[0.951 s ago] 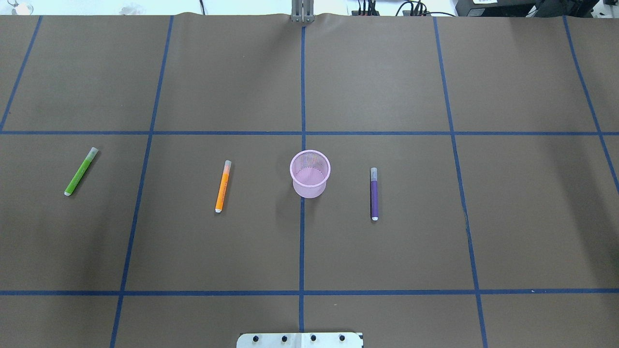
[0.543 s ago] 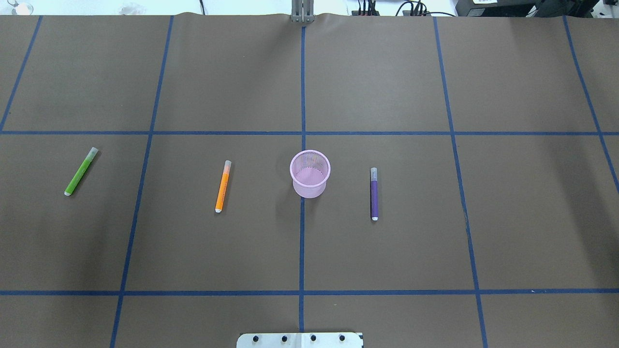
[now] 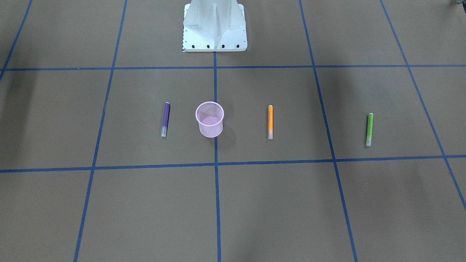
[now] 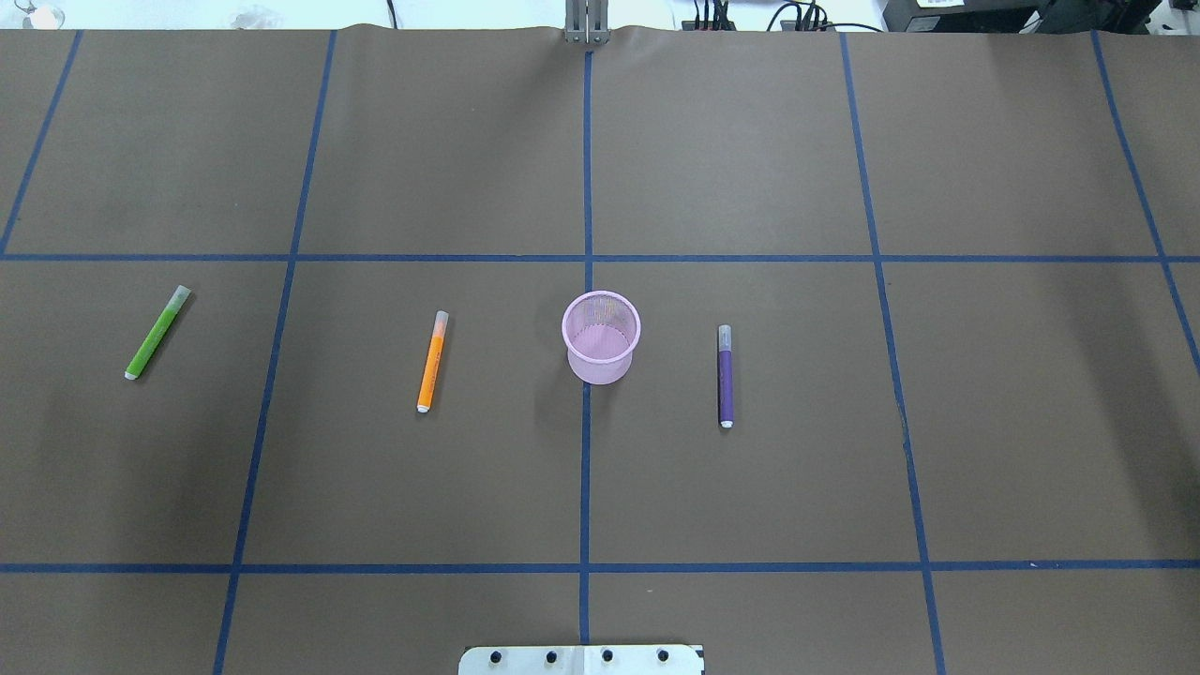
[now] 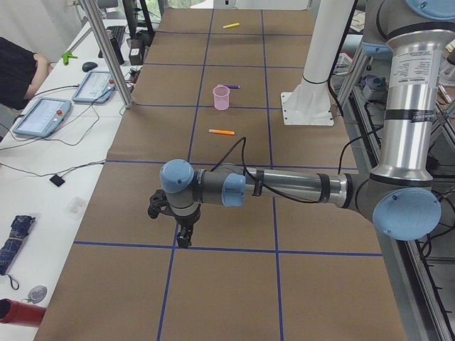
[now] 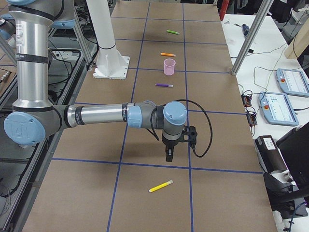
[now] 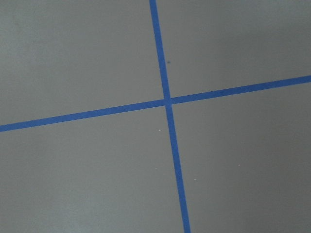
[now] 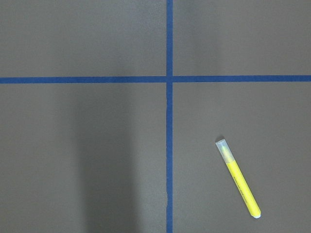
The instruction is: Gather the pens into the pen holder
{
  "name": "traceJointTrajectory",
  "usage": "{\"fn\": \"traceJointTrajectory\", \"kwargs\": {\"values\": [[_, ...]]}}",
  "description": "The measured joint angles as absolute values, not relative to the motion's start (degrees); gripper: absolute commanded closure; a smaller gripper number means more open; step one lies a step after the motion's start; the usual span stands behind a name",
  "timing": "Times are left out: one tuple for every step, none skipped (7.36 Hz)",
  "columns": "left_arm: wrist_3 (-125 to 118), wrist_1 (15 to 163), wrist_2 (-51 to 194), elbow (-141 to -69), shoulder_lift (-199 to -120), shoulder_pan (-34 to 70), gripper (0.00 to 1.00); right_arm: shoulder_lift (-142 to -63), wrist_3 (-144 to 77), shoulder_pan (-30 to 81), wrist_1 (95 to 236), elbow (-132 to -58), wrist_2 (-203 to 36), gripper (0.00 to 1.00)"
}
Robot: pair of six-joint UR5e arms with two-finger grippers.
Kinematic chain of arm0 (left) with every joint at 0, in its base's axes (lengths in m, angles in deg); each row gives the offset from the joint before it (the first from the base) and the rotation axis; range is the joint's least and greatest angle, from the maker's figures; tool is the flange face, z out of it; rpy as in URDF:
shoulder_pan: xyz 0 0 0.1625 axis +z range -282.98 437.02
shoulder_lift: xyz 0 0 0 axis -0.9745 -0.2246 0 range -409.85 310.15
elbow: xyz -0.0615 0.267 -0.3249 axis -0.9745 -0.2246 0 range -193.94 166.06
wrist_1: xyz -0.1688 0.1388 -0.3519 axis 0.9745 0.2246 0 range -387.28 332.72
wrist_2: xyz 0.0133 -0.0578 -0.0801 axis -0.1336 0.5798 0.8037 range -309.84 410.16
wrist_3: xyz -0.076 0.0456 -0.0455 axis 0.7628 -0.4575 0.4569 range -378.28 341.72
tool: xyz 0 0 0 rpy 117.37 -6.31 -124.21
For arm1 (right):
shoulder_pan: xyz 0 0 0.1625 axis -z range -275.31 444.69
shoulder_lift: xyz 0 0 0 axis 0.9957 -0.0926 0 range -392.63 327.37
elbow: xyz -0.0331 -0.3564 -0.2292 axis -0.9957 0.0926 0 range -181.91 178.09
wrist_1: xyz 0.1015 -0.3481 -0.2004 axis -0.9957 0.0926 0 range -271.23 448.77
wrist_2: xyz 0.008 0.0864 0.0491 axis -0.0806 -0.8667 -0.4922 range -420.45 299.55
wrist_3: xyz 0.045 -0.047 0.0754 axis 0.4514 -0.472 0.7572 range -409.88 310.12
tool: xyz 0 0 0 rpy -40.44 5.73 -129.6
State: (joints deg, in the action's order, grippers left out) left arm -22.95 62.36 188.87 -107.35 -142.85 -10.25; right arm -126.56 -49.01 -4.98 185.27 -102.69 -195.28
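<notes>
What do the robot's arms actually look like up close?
Both the left arm and right arm are shiny silver tubes linked by grey joints with round pale-blue caps. A black cable loops along each forearm to small black jaws.

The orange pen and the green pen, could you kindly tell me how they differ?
The orange pen lies nearer the pen holder; the green pen lies farther out on the robot's left. The orange pen nearly follows the grid lines; the green pen slants more. Both lie flat outside the holder, pale caps away from the robot.
</notes>
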Motion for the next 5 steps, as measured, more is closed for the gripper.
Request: {"fn": "traceJointTrajectory", "kwargs": {"values": [[-22.8, 62.2, 191.1, -108.7, -143.6, -10.1, 0.0, -126.6, -49.0, -4.9, 185.3, -102.7, -195.3, 0.0], [-22.8, 62.2, 192.2, -110.6, -144.1, -9.5, 0.0, -126.6, -49.0, -4.8, 185.3, -102.6, -195.3, 0.0], [-22.4, 62.1, 192.7, -112.7, -144.3, -7.9, 0.0, -126.6, -49.0, -4.8, 185.3, -102.6, -195.3, 0.0], [-21.7, 62.0, 192.9, -114.4, -144.2, -5.7, 0.0, -126.6, -49.0, -4.8, 185.3, -102.6, -195.3, 0.0], [-20.8, 62.0, 192.8, -115.0, -144.4, -2.9, 0.0, -126.6, -49.0, -4.7, 185.4, -102.6, -195.4, 0.0]]}}
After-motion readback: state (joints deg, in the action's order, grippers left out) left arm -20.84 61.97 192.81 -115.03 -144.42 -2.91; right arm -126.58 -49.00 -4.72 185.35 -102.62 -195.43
